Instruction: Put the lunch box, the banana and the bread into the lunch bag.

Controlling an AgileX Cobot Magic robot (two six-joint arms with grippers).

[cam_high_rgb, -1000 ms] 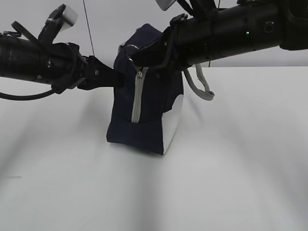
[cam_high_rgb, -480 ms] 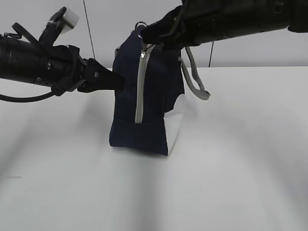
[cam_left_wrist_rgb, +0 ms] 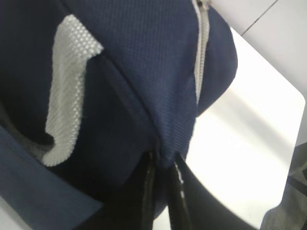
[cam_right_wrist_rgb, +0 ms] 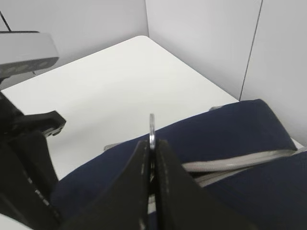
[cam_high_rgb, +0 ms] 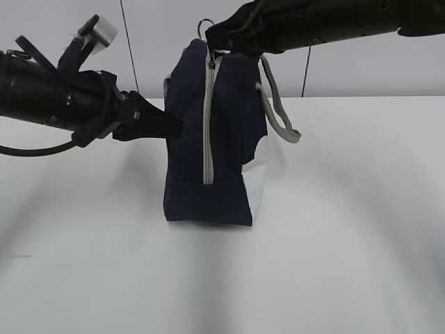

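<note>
The navy lunch bag (cam_high_rgb: 226,139) stands on end on the white table, its grey zipper (cam_high_rgb: 207,125) running up the near face. My right gripper (cam_high_rgb: 210,35) is shut on the ring pull (cam_high_rgb: 203,26) at the bag's top; in the right wrist view the ring pull (cam_right_wrist_rgb: 152,125) sticks up out of my right gripper (cam_right_wrist_rgb: 151,142). My left gripper (cam_high_rgb: 170,125) reaches in from the left and is shut on a fold of the lunch bag's (cam_left_wrist_rgb: 144,72) fabric, seen at my left gripper (cam_left_wrist_rgb: 162,160). The lunch box, the banana and the bread are out of view.
A grey webbing handle (cam_high_rgb: 279,111) hangs off the bag's right side, and another handle strip (cam_left_wrist_rgb: 67,91) lies on its flank. The white table (cam_high_rgb: 334,243) spreads all round. The left arm's camera housing (cam_right_wrist_rgb: 24,48) shows at the right wrist view's left edge.
The right gripper rose with the ring pull, and the zipper now runs to the bag's top. The bag stands taller and squarer. The left gripper stayed on the bag's left side.
</note>
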